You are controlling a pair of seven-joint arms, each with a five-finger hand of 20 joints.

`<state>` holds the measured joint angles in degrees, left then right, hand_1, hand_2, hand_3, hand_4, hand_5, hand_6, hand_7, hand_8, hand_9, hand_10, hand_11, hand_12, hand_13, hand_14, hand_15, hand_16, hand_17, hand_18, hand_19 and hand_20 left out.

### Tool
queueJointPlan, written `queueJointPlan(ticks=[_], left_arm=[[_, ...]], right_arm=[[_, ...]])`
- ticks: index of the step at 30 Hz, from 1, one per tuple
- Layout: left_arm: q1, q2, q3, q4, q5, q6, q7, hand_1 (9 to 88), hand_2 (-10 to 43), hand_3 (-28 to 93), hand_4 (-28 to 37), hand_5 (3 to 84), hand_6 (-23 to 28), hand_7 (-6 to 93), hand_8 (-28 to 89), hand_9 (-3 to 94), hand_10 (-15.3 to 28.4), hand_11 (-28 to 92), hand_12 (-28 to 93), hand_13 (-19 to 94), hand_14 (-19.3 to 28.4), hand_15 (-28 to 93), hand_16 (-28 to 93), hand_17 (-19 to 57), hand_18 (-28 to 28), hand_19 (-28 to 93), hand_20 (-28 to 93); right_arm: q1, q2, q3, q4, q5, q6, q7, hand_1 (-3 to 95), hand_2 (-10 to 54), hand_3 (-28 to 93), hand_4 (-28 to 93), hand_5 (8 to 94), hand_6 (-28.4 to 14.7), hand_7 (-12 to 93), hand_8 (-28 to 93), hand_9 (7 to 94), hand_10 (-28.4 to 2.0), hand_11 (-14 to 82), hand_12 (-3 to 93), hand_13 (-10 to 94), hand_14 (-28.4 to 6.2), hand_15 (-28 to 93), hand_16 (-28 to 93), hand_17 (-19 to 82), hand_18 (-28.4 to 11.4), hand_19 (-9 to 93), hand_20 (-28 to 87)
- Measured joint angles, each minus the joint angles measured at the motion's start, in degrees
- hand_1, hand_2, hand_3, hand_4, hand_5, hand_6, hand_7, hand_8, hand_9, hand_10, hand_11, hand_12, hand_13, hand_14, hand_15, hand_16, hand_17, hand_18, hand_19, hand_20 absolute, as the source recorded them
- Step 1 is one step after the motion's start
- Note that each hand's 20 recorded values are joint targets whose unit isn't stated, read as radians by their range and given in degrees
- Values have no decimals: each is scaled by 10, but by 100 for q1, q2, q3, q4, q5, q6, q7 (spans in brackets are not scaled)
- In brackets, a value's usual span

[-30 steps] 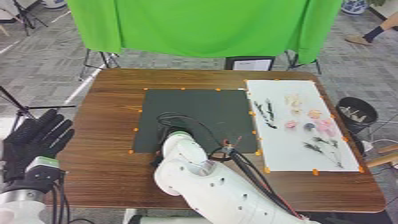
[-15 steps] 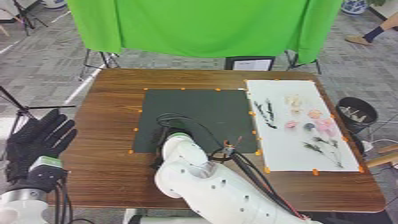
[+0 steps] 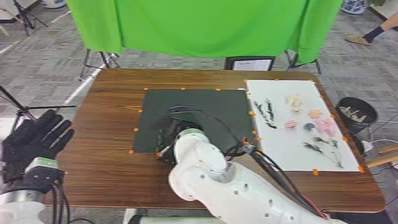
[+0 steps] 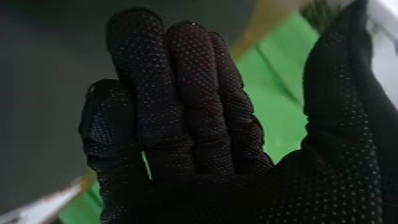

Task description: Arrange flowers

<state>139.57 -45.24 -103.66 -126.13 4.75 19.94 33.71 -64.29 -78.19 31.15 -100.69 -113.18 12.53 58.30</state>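
The white jointed right arm (image 3: pixel 200 165) had shifted a little rightward over the dark rectangular mat (image 3: pixel 160 100); its black-gloved right hand (image 4: pixel 222 195) was slightly open, thumb apart from slightly curled fingers and nothing held; the left hand (image 3: pixel 40 145) stayed spread beyond the left edge of the brown wooden table (image 3: pixel 102 125). The soft pink blooms (image 3: pixel 322 121) and thin dark sprigs (image 3: pixel 266 112) still lay on the white sheet (image 3: pixel 280 155) along the table's right edge; the shift probably brought the right hand nearer its next stem, with the arranging seemingly already begun.
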Motion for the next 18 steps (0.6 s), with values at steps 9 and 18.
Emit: queueJointPlan(ticks=[9,18], left_arm=[[167,-122,7,0,84,-74,61,292,156,755,-257,506,100,160,-81,421,162,237,120,298,167,421,-89,-51,167,432,98],[-28,-14,261,93,389,-167,41,292,154,753,-256,503,99,158,-80,418,160,233,120,287,164,412,-86,-54,165,426,98]], right_arm=[[-594,1011,1244,-1120,-899,-314,-292,321,-95,755,-247,576,-123,190,-86,600,-232,183,175,680,-169,576,244,436,-262,900,229],[-2136,2523,3505,-1842,-1117,-84,-405,354,-95,785,-281,546,-104,139,-97,549,-186,132,148,681,-137,605,220,400,-241,895,253]])
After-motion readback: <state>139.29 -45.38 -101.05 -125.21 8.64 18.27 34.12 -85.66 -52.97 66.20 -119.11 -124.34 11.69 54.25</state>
